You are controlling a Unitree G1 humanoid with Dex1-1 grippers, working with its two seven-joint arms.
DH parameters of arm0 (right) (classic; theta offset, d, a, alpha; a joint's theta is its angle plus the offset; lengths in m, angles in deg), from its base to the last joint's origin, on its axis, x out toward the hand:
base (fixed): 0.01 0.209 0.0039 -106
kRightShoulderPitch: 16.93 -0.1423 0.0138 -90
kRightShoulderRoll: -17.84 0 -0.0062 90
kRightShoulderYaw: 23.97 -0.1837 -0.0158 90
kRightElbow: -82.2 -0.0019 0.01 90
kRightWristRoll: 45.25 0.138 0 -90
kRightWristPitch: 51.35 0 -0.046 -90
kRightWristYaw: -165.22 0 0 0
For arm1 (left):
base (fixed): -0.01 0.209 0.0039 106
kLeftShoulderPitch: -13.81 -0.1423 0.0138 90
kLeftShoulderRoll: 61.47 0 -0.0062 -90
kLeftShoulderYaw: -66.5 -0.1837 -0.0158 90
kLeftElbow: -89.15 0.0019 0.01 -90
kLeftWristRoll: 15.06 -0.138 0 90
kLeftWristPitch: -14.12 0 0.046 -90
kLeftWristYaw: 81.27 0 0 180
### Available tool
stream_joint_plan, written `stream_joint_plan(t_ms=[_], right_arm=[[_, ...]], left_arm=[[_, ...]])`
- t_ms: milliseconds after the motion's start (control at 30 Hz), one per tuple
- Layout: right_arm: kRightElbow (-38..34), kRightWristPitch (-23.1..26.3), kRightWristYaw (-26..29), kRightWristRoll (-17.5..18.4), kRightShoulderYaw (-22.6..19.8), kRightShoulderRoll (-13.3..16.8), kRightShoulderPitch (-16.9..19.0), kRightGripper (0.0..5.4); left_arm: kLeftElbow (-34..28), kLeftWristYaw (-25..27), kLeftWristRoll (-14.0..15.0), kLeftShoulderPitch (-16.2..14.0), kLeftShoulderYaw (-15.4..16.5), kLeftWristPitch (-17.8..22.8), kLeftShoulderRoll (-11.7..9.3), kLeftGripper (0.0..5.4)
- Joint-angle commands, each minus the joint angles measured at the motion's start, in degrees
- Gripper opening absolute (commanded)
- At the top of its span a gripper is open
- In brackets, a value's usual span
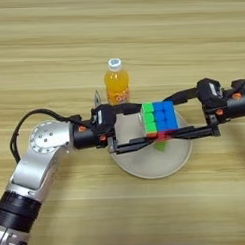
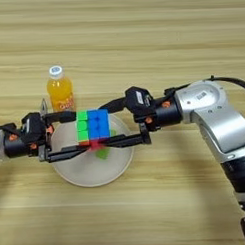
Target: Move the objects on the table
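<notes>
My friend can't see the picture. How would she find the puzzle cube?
Look for the round cream plate in the middle of the wooden table. Just over it, the left gripper and right gripper meet around the puzzle cube. Unlike the tall orange-juice bottle behind, it is a block of green, blue and red squares.

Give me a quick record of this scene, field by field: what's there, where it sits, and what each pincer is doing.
puzzle cube: held above the plate, clamped from both sides
left pincer: fingers on cube's left side
right pincer: fingers on cube's right side
plate: round, cream, on the table
green piece: on plate, under cube
orange-juice bottle: upright, behind plate
</notes>
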Motion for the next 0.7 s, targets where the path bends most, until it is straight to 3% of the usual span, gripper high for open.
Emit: stream_joint_plan(t_ms=[33, 300, 433, 700], right_arm=[[-1.1, 0.3, 0.0, 1.2, -0.9, 0.6, -1.7, 3.32], [-1.0, 0.3, 0.1, 1.2, -0.6, 0.4, -1.4, 3.32], [-1.0, 0.2, 0.2, 1.3, -0.5, 0.4, -1.3, 3.98], [-1.8, 0.4, -0.1, 2.8, -0.5, 0.5, -1.1, 4.73]], left_arm=[[0.5, 0.1, -1.4, 0.5, -0.3, -0.4, -0.5, 3.27], [0.7, 0.0, -1.5, 0.5, -0.3, -0.8, -0.3, 3.27], [0.9, -0.1, -1.6, 0.6, -0.3, -1.0, -0.2, 3.27], [1.2, 0.0, -1.8, 0.7, -0.1, -1.2, 0.1, 3.26]])
